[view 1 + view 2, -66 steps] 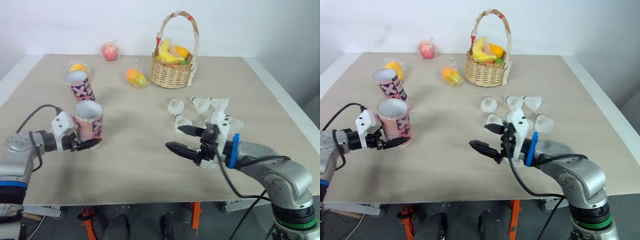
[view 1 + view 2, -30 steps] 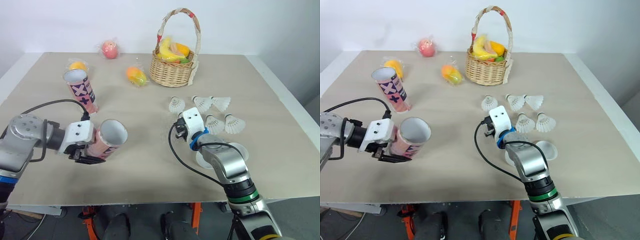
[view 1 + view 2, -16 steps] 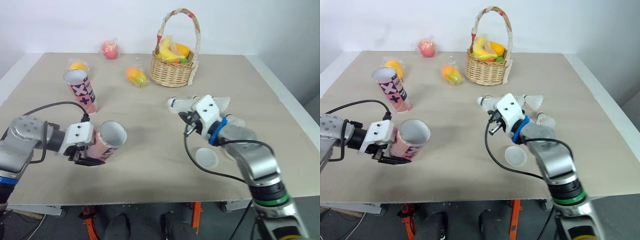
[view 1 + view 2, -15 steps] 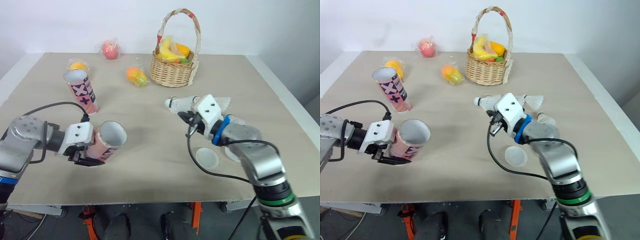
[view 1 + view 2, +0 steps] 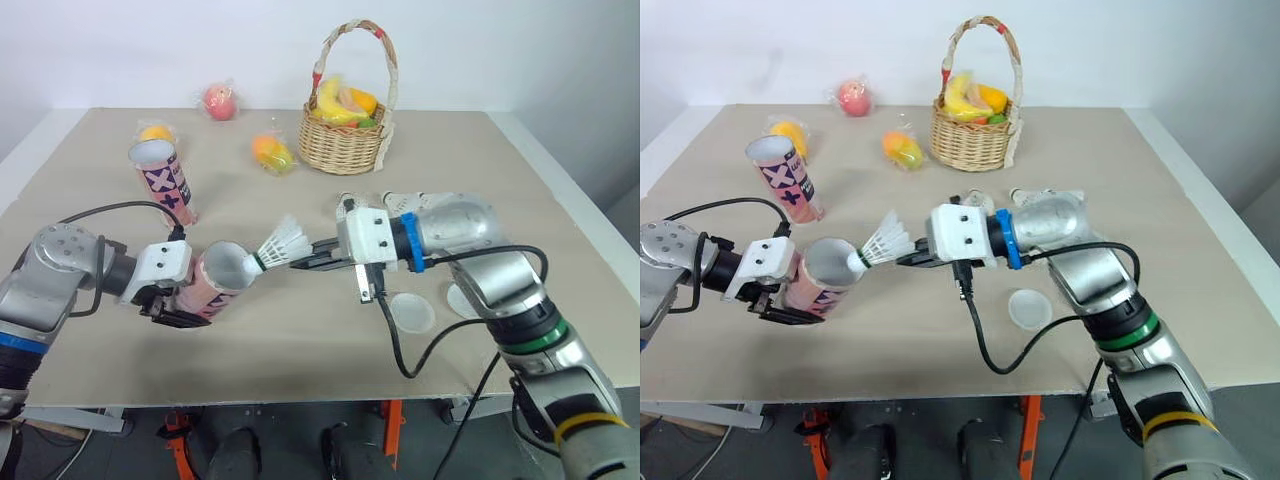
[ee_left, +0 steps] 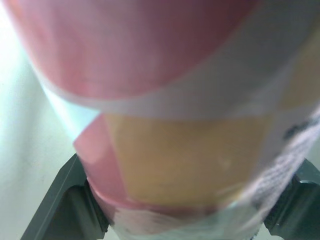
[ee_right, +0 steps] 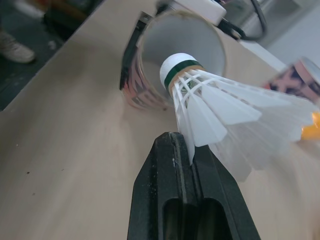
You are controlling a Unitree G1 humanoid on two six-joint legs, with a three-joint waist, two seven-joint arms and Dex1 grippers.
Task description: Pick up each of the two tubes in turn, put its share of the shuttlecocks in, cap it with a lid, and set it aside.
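My left gripper [image 5: 186,302] is shut on a pink patterned tube [image 5: 212,283], held tilted just above the table with its open mouth [image 7: 181,46] facing right. Its fingers [image 6: 69,201] clamp the tube's sides. My right gripper [image 5: 299,262] is shut on the feathers of a white shuttlecock [image 5: 282,243], whose cork tip [image 7: 177,65] sits at the tube's mouth. A second tube [image 5: 161,181] stands leaning at the back left. Two white lids [image 5: 413,312] [image 5: 463,300] lie under my right arm. More shuttlecocks [image 5: 401,203] lie partly hidden behind that arm.
A wicker basket [image 5: 345,148] of fruit stands at the back centre. Wrapped fruits lie on the back left of the table: a red one [image 5: 219,101], an orange one [image 5: 156,132] behind the standing tube, and a yellow-orange one [image 5: 272,153].
My right arm has swung left from the shuttlecock group, carrying a shuttlecock to the tilted tube's mouth. The left gripper and its tube have moved a little to the right.
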